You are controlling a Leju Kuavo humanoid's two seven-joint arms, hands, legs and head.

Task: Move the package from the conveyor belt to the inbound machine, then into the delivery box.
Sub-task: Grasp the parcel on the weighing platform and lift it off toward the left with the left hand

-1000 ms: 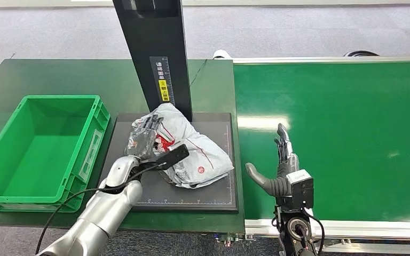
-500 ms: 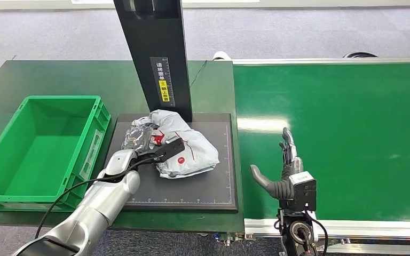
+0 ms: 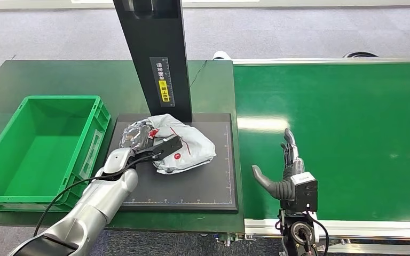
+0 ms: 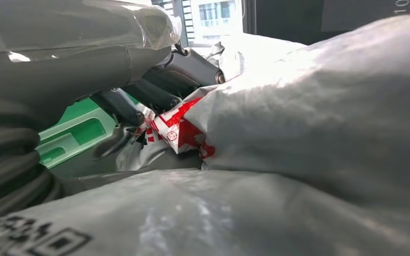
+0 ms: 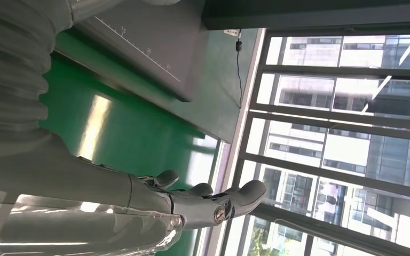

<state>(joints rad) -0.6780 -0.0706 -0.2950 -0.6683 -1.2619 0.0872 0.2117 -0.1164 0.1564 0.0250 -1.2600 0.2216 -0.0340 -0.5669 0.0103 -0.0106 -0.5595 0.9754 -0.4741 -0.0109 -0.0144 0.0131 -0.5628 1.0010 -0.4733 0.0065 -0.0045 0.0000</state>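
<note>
Now — left hand (image 3: 148,140) around package (image 3: 184,150), right hand (image 3: 284,169) spread, unladen.

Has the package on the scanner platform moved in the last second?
Yes. The package has slid toward the green bin, away from the platform's conveyor-side edge, held by the left hand.

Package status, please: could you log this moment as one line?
package: on inbound machine | left hand: gripping package | right hand: open over conveyor belt

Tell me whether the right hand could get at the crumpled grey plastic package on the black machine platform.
Probably not easily: the right hand hovers open over the green belt, while the left hand already grips the package.
</note>
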